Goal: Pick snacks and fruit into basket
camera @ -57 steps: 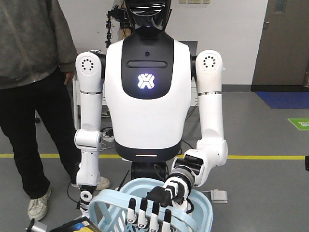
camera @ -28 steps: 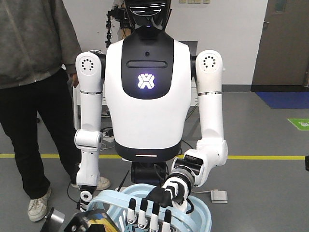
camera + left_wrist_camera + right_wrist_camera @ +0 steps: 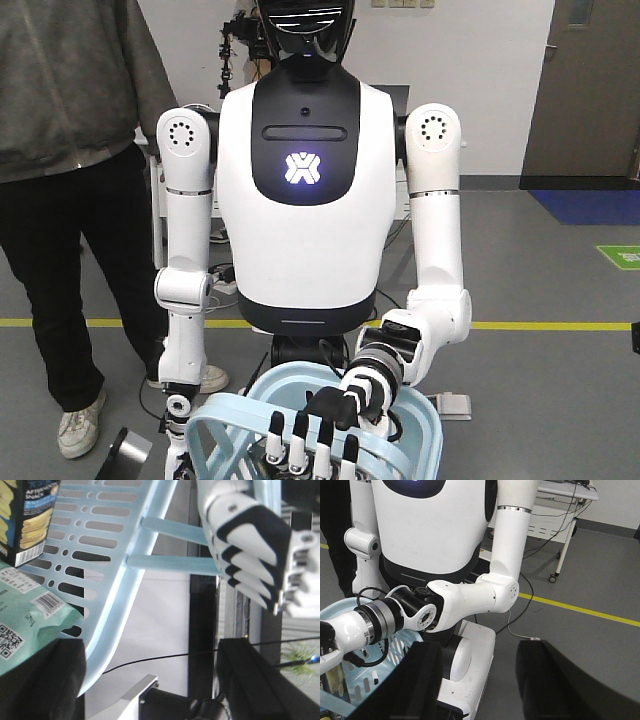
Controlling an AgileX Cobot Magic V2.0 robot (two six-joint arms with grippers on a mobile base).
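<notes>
A humanoid robot's black-and-white hand (image 3: 320,425) holds up the light blue basket (image 3: 405,445) by its handles. In the left wrist view a teal snack pouch (image 3: 27,622) and a dark box of wafer rolls (image 3: 30,515) lie against the basket's slotted wall (image 3: 107,545). My left gripper (image 3: 150,655) is open beside the basket's rim, with nothing between its fingers. My right gripper (image 3: 480,655) is open too, over the floor to the right of the basket (image 3: 340,617), and holds nothing. No fruit is in view.
The white humanoid robot (image 3: 300,200) stands right behind the basket, its forearm (image 3: 465,597) reaching down to it. A person in dark trousers (image 3: 60,200) stands at the left. A grey metal piece (image 3: 125,445) shows at the bottom left. Cables and a yellow line (image 3: 580,610) cross the floor.
The dark snack box that rose at the bottom left of the front view is gone from there; only a grey metal piece remains. The basket has shifted slightly.
</notes>
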